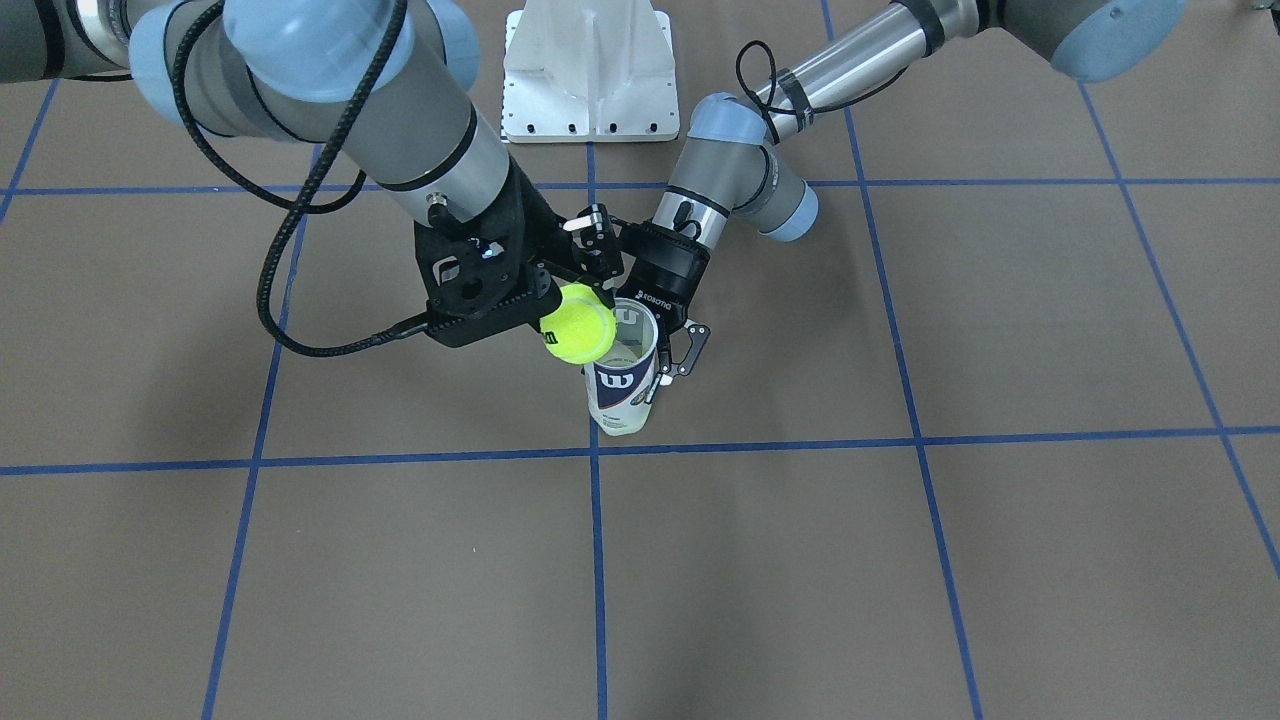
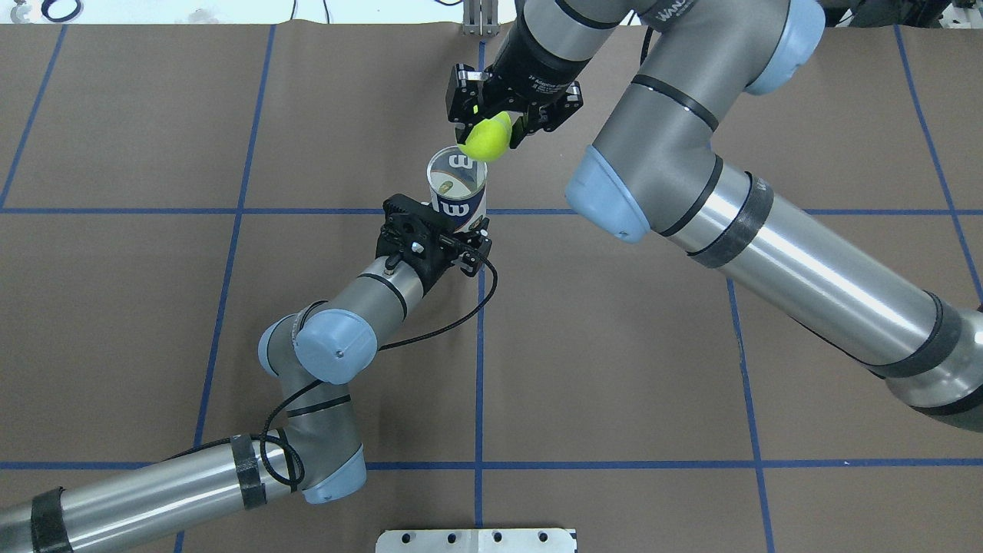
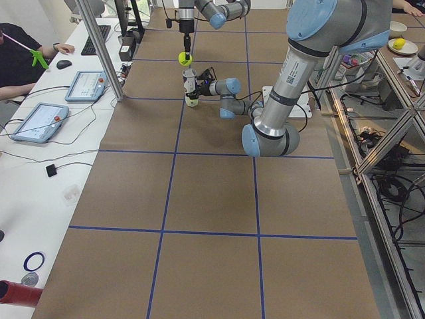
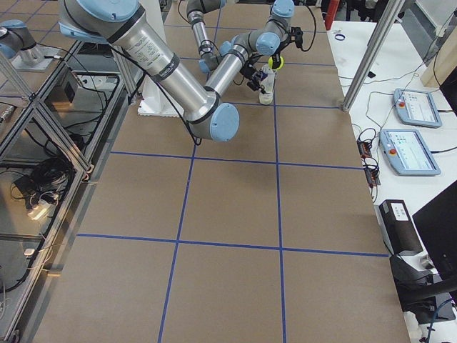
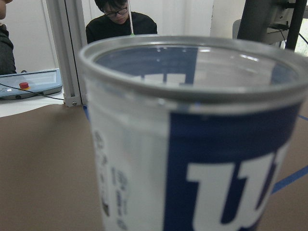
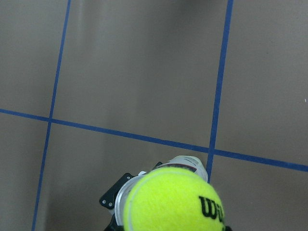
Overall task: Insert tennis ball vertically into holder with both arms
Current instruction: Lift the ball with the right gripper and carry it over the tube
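The holder (image 2: 458,192), a clear can with a navy and white "W" label, stands upright on the brown table with its mouth open. My left gripper (image 2: 455,229) is shut on its lower part from the side, and the label fills the left wrist view (image 5: 192,144). A yellow-green tennis ball (image 2: 486,138) hangs just above the holder's rim (image 1: 634,325), slightly off-centre, with my right gripper (image 2: 493,129) shut on it from above. In the right wrist view the ball (image 6: 175,199) hides most of the holder below it. The exterior left view shows a small gap between the ball (image 3: 186,58) and the holder (image 3: 190,86).
The white robot base (image 1: 590,70) stands behind the arms. Blue tape lines grid the brown table (image 1: 900,560). People sit at a side bench with tablets (image 3: 83,85) past an aluminium post (image 3: 99,50). Metal racks with cables (image 4: 43,143) stand on the robot's side.
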Robot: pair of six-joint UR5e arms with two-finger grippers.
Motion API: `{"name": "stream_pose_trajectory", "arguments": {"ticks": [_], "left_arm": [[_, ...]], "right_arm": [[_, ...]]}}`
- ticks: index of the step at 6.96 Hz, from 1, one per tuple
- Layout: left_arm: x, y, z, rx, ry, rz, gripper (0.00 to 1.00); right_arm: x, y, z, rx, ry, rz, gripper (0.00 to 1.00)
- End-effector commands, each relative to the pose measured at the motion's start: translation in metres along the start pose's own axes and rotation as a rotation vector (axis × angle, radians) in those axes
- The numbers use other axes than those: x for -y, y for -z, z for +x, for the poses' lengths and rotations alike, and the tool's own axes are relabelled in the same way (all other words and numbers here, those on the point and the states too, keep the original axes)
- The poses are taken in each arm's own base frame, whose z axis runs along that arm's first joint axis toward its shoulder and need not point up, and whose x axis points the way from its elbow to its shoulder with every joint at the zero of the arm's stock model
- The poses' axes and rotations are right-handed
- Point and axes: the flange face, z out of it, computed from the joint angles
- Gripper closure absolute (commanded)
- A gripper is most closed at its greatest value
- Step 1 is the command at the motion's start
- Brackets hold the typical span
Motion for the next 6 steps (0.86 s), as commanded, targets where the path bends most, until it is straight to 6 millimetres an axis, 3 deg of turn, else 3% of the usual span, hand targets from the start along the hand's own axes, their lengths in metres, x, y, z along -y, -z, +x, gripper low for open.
{"name": "stream_pose_trajectory", "arguments": {"ticks": [1, 5, 6], "left_arm": [[-0.002, 0.000, 0.000, 0.000, -0.001, -0.002, 0.19], [-0.002, 0.000, 0.000, 0.000, 0.001, -0.002, 0.19], [-0.001, 0.001, 0.000, 0.000, 0.001, 0.000, 0.19]], "right_arm": [[-0.011, -0.015, -0.009, -0.011, 0.004, -0.003, 1.00], [-0.014, -0.019, -0.018, -0.011, 0.012, 0.001, 1.00], [-0.016, -0.021, -0.019, -0.012, 0.014, -0.001, 0.86]]}}
